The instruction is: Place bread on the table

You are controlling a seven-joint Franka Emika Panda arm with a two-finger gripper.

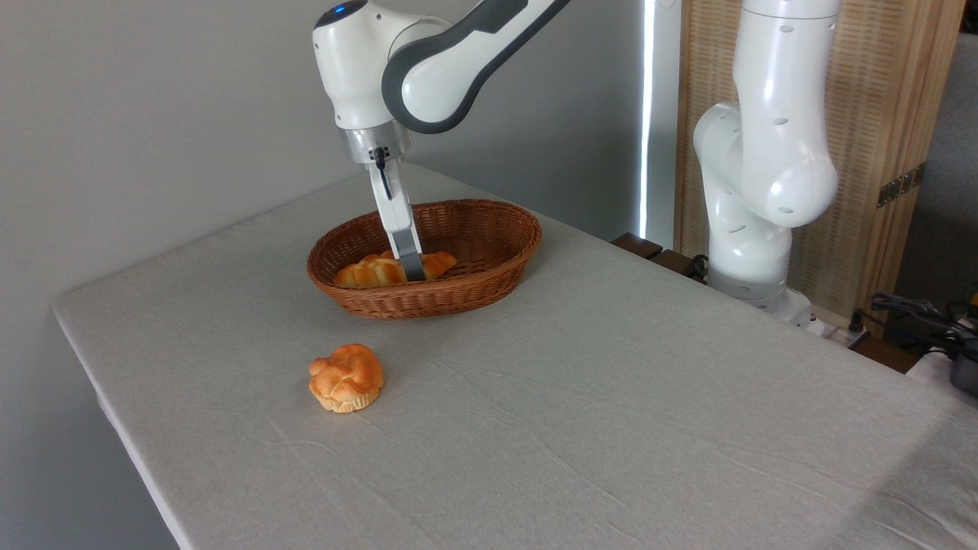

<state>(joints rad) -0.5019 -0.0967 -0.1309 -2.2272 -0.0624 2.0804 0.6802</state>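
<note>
Bread [374,271] lengthwise left-right in basket [458,298]

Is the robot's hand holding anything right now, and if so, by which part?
The hand is down in the basket at the bread's middle, but whether it actually grips the loaf cannot be told.

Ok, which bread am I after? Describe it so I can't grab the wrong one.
Find the brown wicker basket at the table's far side. The bread lies inside, under the gripper. It's long and braided, unlike the small round bun on the cloth.
</note>
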